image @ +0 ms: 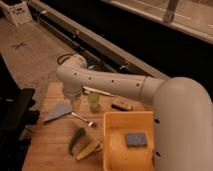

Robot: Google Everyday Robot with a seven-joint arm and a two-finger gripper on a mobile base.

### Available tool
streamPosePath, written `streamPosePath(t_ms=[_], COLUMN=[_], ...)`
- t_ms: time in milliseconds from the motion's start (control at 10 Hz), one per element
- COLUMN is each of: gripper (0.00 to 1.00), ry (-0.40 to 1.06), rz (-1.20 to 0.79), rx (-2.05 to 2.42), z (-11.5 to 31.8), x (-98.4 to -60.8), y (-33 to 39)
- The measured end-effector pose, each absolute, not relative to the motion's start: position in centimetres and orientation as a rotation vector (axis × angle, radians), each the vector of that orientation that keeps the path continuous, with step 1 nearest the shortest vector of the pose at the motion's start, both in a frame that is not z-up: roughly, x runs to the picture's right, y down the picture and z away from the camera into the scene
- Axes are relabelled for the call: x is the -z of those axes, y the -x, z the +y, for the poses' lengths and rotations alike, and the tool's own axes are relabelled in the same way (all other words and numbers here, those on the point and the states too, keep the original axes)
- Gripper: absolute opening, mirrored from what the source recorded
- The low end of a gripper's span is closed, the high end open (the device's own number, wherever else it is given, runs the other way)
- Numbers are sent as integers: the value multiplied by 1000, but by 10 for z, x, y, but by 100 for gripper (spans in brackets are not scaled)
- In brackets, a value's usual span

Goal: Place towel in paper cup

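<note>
A grey towel (57,111) lies flat on the wooden table (50,150) at the left. A small pale green paper cup (93,101) stands upright to its right, near the table's middle. My white arm reaches in from the right, and its wrist hangs over the space between towel and cup. My gripper (74,101) points down just right of the towel's upper corner and left of the cup. The wrist hides most of the gripper.
A fork (82,119) lies just below the towel and cup. A green pod (75,139) and a banana (89,149) lie nearer the front. A yellow tray (116,150) holding a blue sponge (134,139) sits at the right. A brown bar (121,105) lies behind the tray.
</note>
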State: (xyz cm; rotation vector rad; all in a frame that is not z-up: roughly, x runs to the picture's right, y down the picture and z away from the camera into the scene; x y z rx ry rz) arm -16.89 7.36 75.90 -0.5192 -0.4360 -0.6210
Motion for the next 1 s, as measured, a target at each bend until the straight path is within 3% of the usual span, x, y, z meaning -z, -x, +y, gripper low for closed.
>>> streamPosePath(t_ms=[400, 1000], gripper=[62, 62], ry=[496, 487], rz=[-483, -653], rx=[610, 661], z=[78, 106], x=[-779, -822], y=[182, 286])
